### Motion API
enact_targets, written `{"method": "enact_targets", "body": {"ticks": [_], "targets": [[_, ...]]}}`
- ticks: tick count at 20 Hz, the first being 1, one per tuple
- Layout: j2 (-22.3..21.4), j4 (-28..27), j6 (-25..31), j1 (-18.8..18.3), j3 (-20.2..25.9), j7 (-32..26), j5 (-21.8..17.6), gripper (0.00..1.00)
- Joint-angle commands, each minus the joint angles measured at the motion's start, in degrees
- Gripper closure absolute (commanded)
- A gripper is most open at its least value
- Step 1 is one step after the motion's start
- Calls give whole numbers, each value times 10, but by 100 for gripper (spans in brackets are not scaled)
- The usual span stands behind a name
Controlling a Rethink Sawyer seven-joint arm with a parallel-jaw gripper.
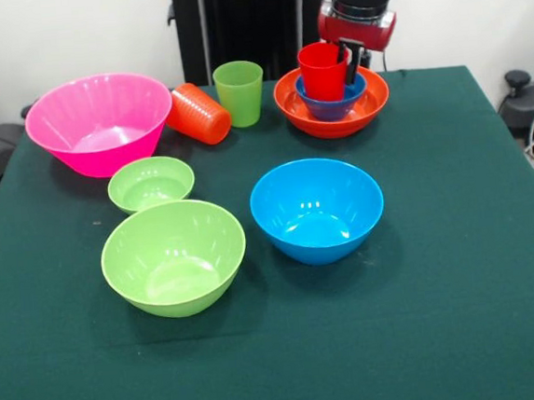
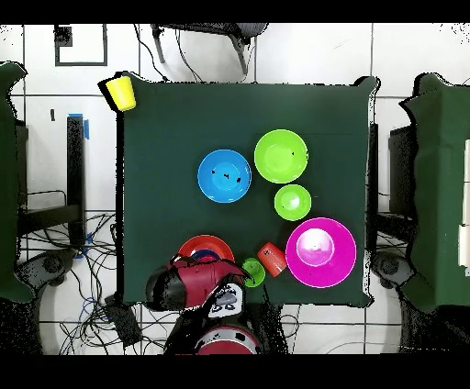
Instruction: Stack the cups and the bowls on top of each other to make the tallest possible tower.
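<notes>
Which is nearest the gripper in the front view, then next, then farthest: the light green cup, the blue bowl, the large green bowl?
From the gripper at the red cup:
1. Light green cup, upright beside the orange bowl.
2. Blue bowl, mid-table.
3. Large green bowl, at the front, farthest.

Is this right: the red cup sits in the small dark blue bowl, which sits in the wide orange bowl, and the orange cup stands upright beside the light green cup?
Not quite. In the front view the orange cup lies on its side, beside the upright light green cup. The rest holds: the red cup sits in the small dark blue bowl, inside the wide orange bowl.
</notes>
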Motion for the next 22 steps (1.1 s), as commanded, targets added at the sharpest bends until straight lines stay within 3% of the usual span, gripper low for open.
{"method": "enact_targets", "body": {"ticks": [1,13,14,22], "targets": [[20,-18,-8,8,23,37,-9,100],[15,-14,2,-8,43,29,-8,100],[15,-13,1,-8,43,29,-8,0],[12,-9,-3,-11,49,30,-9,0]]}}
